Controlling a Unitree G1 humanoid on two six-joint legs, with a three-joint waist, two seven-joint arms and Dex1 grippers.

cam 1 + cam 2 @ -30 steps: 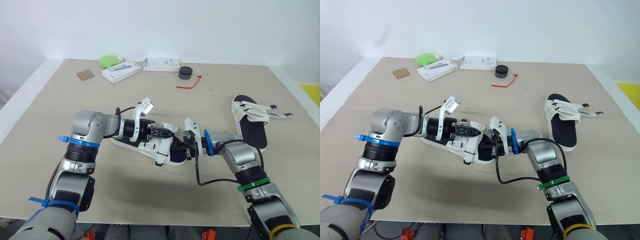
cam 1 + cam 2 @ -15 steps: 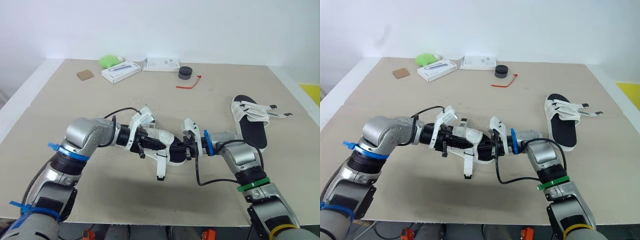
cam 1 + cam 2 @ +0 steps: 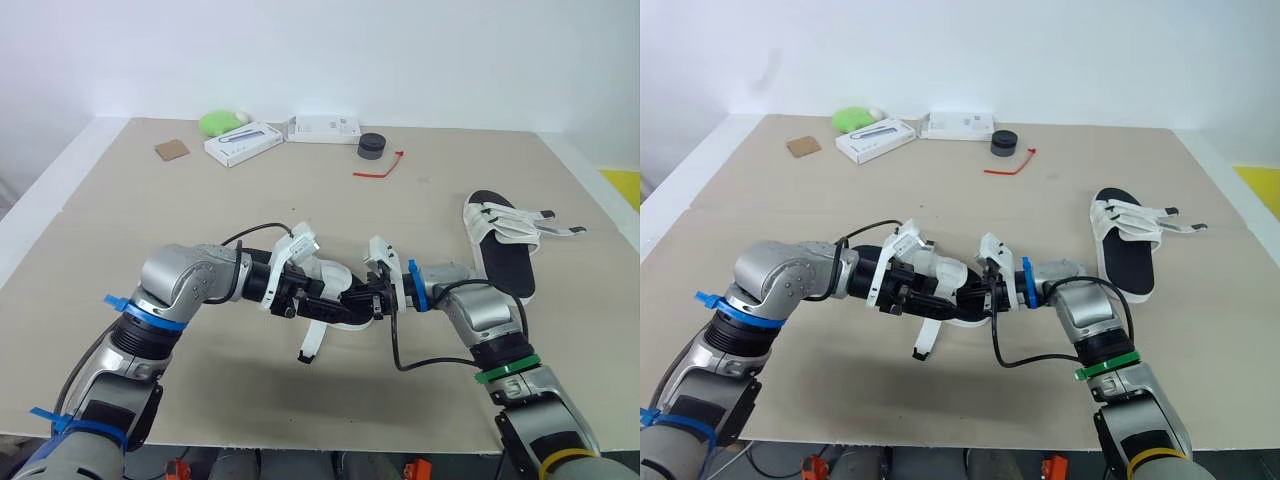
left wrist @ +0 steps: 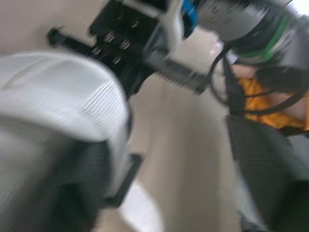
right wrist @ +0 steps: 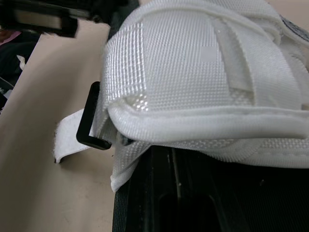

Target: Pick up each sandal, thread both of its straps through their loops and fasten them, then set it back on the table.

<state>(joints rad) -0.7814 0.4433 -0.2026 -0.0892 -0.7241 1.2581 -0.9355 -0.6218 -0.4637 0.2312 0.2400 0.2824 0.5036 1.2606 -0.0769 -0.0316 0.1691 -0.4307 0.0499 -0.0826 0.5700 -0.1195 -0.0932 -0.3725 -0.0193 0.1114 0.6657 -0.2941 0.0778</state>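
Observation:
A black-soled sandal with white straps (image 3: 335, 280) hangs just above the table's middle, between my two grippers. My right gripper (image 3: 372, 300) is shut on the sole's edge from the right. Up close, the right wrist view has the fastened white strap (image 5: 203, 72), a black loop (image 5: 89, 126) and a loose strap end (image 5: 67, 141). My left gripper (image 3: 312, 296) sits against the sandal's left side, beside the straps. One loose strap (image 3: 310, 345) dangles toward the table. The second sandal (image 3: 503, 245) lies flat at the right, its straps splayed outward.
Along the far edge are a green object (image 3: 220, 122), two white boxes (image 3: 242, 143) (image 3: 322, 128), a black round piece (image 3: 371, 146), a red tie (image 3: 380, 168) and a brown card (image 3: 170, 150). Bare tabletop (image 3: 120, 230) spreads left of the arms.
My left arm shifted a little beside the sandal's straps. The sandal stayed in my right gripper, and one strap now dangles below it. The right arm stayed put.

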